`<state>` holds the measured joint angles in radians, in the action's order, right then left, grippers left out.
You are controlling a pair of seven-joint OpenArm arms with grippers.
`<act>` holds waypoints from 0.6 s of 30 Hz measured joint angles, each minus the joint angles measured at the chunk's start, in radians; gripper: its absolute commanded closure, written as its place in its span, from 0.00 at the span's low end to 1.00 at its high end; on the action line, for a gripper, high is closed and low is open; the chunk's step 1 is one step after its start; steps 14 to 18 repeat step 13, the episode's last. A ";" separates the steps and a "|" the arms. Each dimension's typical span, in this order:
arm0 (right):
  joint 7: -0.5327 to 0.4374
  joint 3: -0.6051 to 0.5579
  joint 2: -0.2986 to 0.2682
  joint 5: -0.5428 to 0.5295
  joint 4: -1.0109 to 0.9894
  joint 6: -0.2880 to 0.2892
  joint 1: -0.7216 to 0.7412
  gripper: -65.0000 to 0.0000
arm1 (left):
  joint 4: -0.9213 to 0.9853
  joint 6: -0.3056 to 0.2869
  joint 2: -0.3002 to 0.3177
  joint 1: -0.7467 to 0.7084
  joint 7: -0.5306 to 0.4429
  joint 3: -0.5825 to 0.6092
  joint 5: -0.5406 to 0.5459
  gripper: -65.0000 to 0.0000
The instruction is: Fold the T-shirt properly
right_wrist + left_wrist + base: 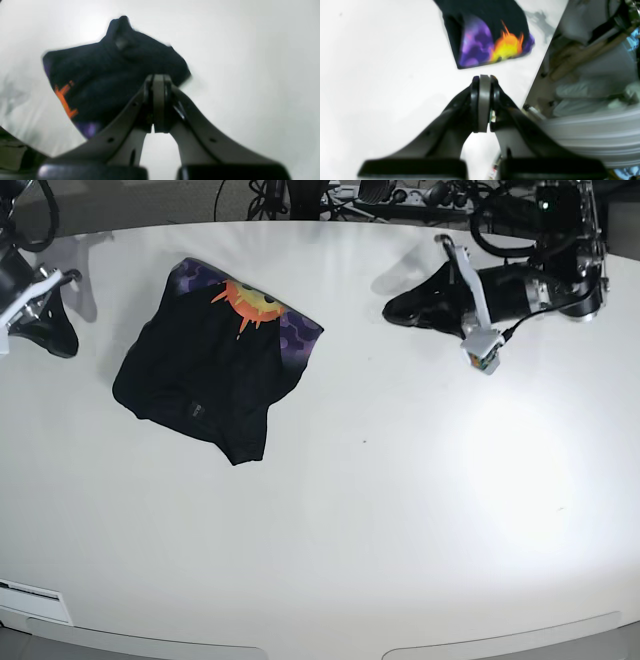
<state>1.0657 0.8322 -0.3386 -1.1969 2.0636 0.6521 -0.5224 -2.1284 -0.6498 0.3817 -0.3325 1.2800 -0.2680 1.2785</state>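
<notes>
Left tool [483, 79]: jaws pressed together, pads flush, nothing between them; held above the white tabletop [382, 75] close to its edge. In the base view its fingers are just right of the middle at the back of the tabletop [400, 520], a short gap from the cloth.

Right tool [158, 78]: jaws likewise closed on nothing, pads meeting along a thin seam; raised over bare tabletop [250, 62]. In the base view it [40, 320] sits at the far left, only partly in frame.

T-shirt [215, 365]: black, folded into a compact bundle, lying flat on the tabletop, free of both tools. It lies between them, about equally near both. Ahead of the left tool, the T-shirt [490, 35] shows its printed end: orange-yellow sun with purple patches on either side. Ahead of the right tool, the T-shirt [112, 75] shows mostly plain black, with a strip of orange and a touch of purple along its near left edge. One black flap juts out from the bundle's lower edge in the base view.
</notes>
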 measured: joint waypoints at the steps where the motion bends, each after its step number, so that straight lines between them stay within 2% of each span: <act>1: 0.001 0.032 0.016 -0.007 0.000 0.018 -0.029 1.00 | -0.053 -0.002 0.011 -0.044 0.001 -0.033 -0.008 1.00; 3: 0.001 0.089 0.048 -0.037 0.006 0.039 -0.089 1.00 | -0.139 0.007 0.014 -0.129 0.004 -0.100 -0.016 1.00; 5: 0.042 0.137 0.076 -0.097 0.010 0.040 -0.150 1.00 | -0.213 0.030 0.013 -0.212 -0.012 -0.157 -0.008 1.00; 7: 0.098 0.171 0.096 -0.177 0.013 0.040 -0.202 1.00 | -0.219 0.041 0.007 -0.294 -0.047 -0.209 0.006 1.00; 10: 0.133 0.189 0.137 -0.254 0.030 0.041 -0.266 1.00 | -0.211 0.041 -0.033 -0.428 -0.031 -0.274 -0.013 1.00; 13: 0.186 0.187 0.169 -0.256 0.035 0.041 -0.332 1.00 | -0.213 0.020 -0.095 -0.570 -0.026 -0.322 0.015 1.00; 18: 0.186 0.187 0.169 -0.256 0.035 0.041 -0.332 1.00 | -0.213 0.020 -0.095 -0.570 -0.026 -0.322 0.015 1.00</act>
